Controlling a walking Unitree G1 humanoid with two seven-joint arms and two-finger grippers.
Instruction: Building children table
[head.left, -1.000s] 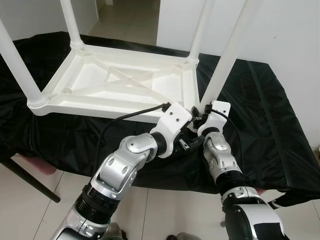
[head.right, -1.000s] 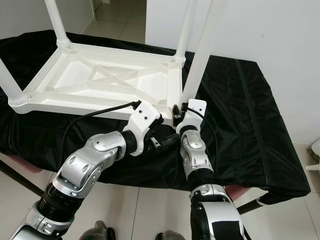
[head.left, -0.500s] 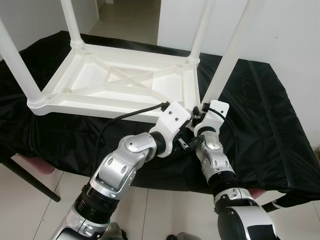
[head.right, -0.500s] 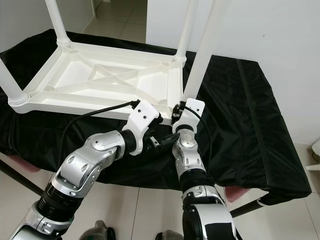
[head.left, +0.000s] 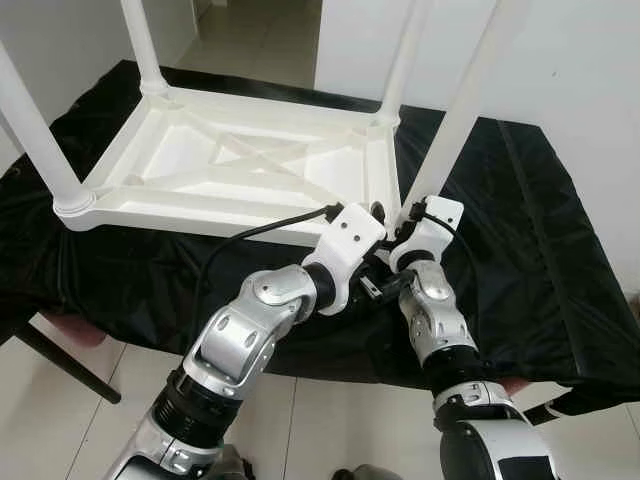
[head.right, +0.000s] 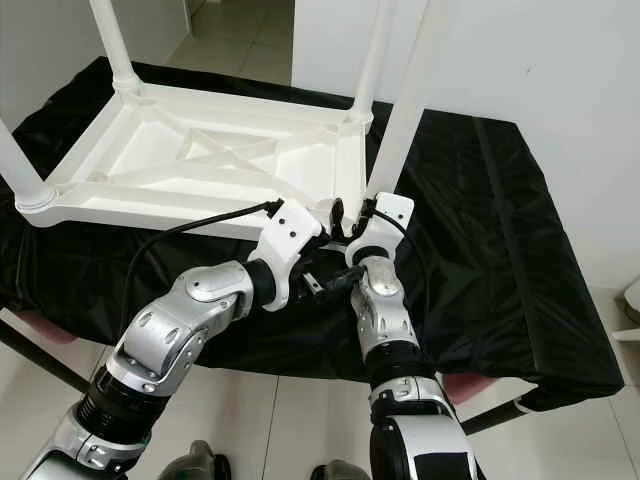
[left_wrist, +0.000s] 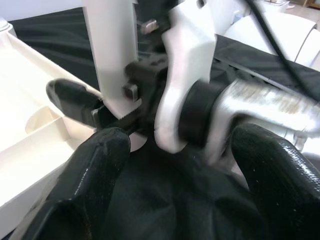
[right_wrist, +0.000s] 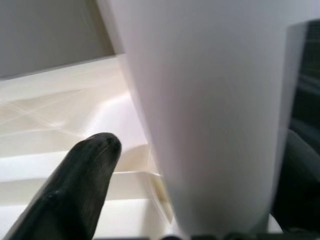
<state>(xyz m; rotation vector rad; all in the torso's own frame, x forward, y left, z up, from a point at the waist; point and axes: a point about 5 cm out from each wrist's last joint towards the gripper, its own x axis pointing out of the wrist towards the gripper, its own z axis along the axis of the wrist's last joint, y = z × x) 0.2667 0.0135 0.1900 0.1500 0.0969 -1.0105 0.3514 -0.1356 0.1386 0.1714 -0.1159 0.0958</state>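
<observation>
Fourth leg going into the near right corner of the upturned children's table.

Nearest, the left gripper (left_wrist: 170, 185) hangs with fingers spread wide and empty, just beside the right wrist. The right gripper (head.right: 352, 222) is open around the base of the loose table leg (head.left: 462, 120), which stands upright in the corner socket (head.left: 379, 211) of the white tabletop (head.left: 200, 150) lying upside down on the black cloth (head.left: 530, 260). Beyond, three fitted legs (head.left: 143, 45) stand upright. Next, I judge, the leg must be pressed down into the socket. Compared with a second ago, its foot has stayed in place at the socket, and the right wrist has shifted slightly left.
</observation>
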